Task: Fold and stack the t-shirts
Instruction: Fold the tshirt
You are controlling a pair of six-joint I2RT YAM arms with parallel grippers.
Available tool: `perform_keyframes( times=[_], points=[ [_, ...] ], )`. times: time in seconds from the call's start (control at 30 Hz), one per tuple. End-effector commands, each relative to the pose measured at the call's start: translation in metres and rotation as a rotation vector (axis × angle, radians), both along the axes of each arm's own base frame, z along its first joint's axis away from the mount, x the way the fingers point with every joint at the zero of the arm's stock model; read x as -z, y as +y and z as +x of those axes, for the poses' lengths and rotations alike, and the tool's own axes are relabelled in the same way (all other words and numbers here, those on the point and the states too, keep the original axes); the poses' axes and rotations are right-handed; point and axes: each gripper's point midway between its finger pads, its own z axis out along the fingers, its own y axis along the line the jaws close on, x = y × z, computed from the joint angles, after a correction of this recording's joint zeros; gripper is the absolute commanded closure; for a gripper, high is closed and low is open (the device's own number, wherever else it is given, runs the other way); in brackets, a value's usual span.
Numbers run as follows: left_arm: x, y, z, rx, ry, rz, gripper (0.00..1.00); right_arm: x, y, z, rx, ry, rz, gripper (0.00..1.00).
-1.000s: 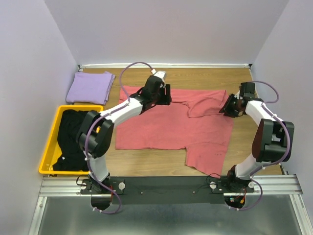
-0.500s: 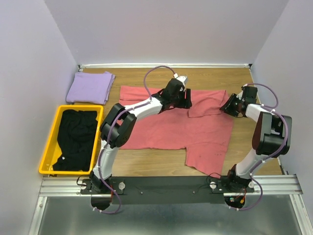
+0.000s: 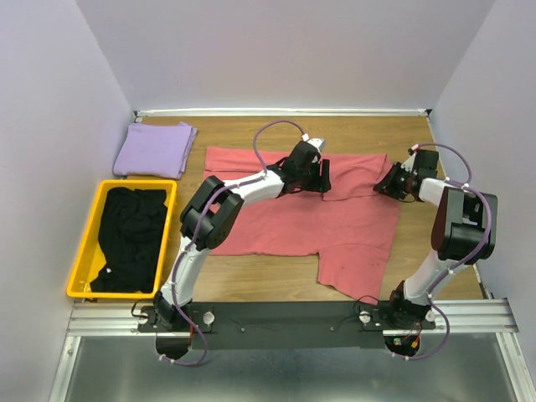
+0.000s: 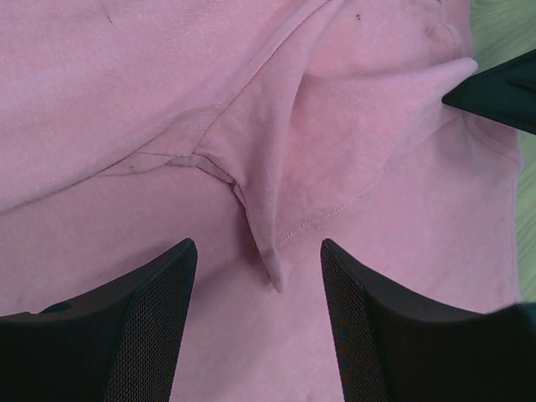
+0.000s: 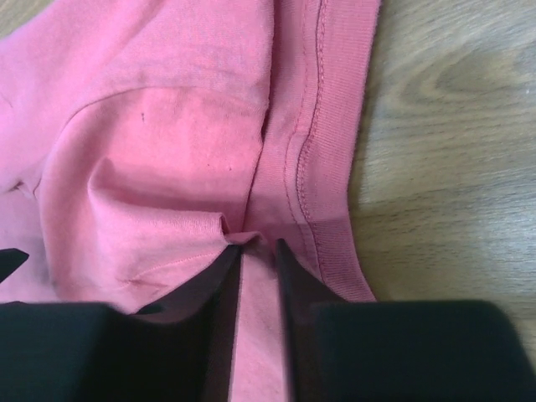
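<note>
A salmon-pink t-shirt (image 3: 293, 219) lies spread on the wooden table. My left gripper (image 3: 322, 179) (image 4: 255, 244) hovers open over a pointed fold of its cloth (image 4: 272, 251) near the far edge, with nothing between the fingers. My right gripper (image 3: 390, 183) (image 5: 260, 245) is at the shirt's far right corner, its narrow jaws pinching a ridge of pink cloth beside the ribbed hem (image 5: 322, 167). A folded lavender t-shirt (image 3: 155, 149) lies at the far left. Black t-shirts (image 3: 132, 234) fill the bin.
The yellow plastic bin (image 3: 84, 251) stands at the left edge of the table. Bare wood (image 3: 419, 243) shows to the right of the pink shirt and along its near side. Walls close off the left, right and far sides.
My left gripper has swept right along the pink shirt's far edge toward the middle. The right gripper's jaws have narrowed on the cloth and it has lowered slightly.
</note>
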Motion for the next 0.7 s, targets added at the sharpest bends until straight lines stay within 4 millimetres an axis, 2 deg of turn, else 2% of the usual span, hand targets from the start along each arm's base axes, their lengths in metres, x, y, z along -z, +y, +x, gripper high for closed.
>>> perform_keyframes(
  times=[0.0,0.07,0.13,0.17,0.2,0.43,0.67],
  points=[
    [-0.002,-0.011,-0.001,0.026,-0.007,-0.023,0.31,0.008,-0.002,-0.003,-0.013,-0.002,-0.005,0.73],
    [-0.002,-0.013,-0.002,0.031,-0.006,-0.026,0.32,0.009,-0.001,-0.003,-0.013,-0.001,0.0,0.78],
    [0.0,-0.014,-0.004,0.039,0.0,-0.026,0.32,0.006,-0.001,-0.005,-0.003,0.001,0.007,0.92],
    [0.001,-0.013,-0.005,0.038,0.003,-0.024,0.33,0.008,0.0,-0.007,0.007,0.008,0.013,0.96],
    [0.001,-0.014,-0.006,0.04,0.006,-0.025,0.34,0.0,-0.001,-0.007,0.017,-0.008,0.014,0.99],
    [0.001,-0.013,-0.01,0.046,0.018,-0.027,0.42,-0.027,0.006,-0.019,0.053,-0.02,0.062,0.99],
    [0.012,-0.015,-0.016,0.062,0.064,-0.02,0.52,-0.029,0.01,-0.027,0.073,-0.002,0.087,1.0]
  ],
)
